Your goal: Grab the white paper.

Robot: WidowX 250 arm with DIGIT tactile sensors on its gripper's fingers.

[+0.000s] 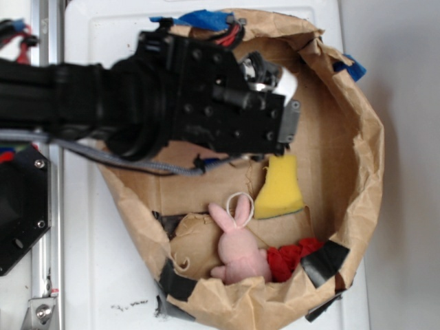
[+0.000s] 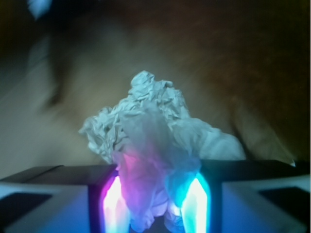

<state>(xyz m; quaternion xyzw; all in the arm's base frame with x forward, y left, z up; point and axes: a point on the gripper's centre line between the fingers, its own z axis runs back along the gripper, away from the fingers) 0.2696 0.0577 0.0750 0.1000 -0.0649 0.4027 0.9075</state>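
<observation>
Nearest our wrist camera, the 2 black fingers [image 2: 104, 194] of our gripper [image 2: 155, 199] stand close together with the crumpled off-white ball of tissue paper [image 2: 150, 126] pinched between them, its lower folds lit pink and blue by the glowing pads. The jaws are nearly closed on the paper, with only the wad's own thickness between them, which we judge is enough for a soft thing that squashes rather than slips. Most of the white paper bulges out ahead of the fingertips; the grip has caught only its near end. The blurred brown ground beyond it does not tell us whether the wad is touching the floor or clear of it. In the exterior view the black arm hides nearly all of the paper, with just a white patch [image 1: 285, 82] at the gripper's tip, in the upper part of the brown paper-lined basket [image 1: 357, 158]. Just beside the gripper lies the yellow wedge-shaped sponge [image 1: 280, 189], then the pink plush bunny [image 1: 237, 244] and a red knitted cloth [image 1: 292, 258] near the lower rim, all apart from the paper, so none should be dragged along.
</observation>
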